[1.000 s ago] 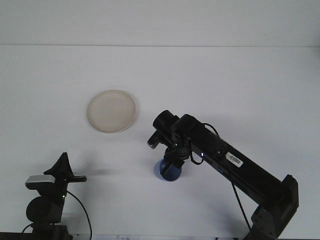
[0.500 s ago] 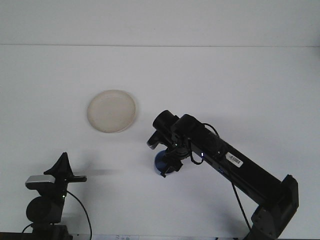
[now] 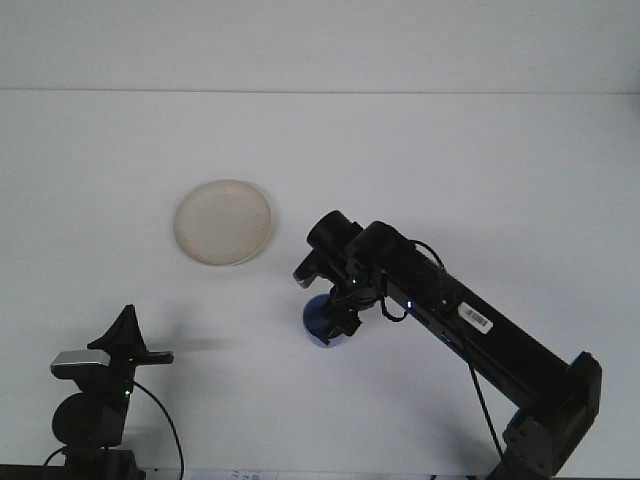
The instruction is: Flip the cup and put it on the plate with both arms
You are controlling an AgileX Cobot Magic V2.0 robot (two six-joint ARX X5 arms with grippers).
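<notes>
Nearest, at the lower left of the frame, the left arm is seen parked low, with its gripper point(image 3: 128, 335) raised off the table point(image 3: 480, 170) as a dark pointed shape above a grey module; whether its fingers are apart or together cannot be told from this angle. A black cable is seen looping down from it at the bottom edge. From the lower right corner, the right arm is stretched diagonally up toward the middle of the frame, a white label visible on its link. Its gripper point(image 3: 338, 322) is pointed downward at mid-frame and is closed around the blue cup point(image 3: 322, 324), which is gripped from above; only the left and lower part of the cup is visible under the black fingers, so its orientation cannot be read with confidence. A shadow is cast beneath the cup, and whether it is touching the table or lifted just clear cannot be told. Farther back, in the upper left of centre, the cream round plate point(image 3: 224, 221) is lying flat on the table, with nothing on it, well apart from the left gripper and up-left of the cup with a clear gap between them. Beyond that, the white table surface is seen running to a faint horizontal edge near the top of the frame.
</notes>
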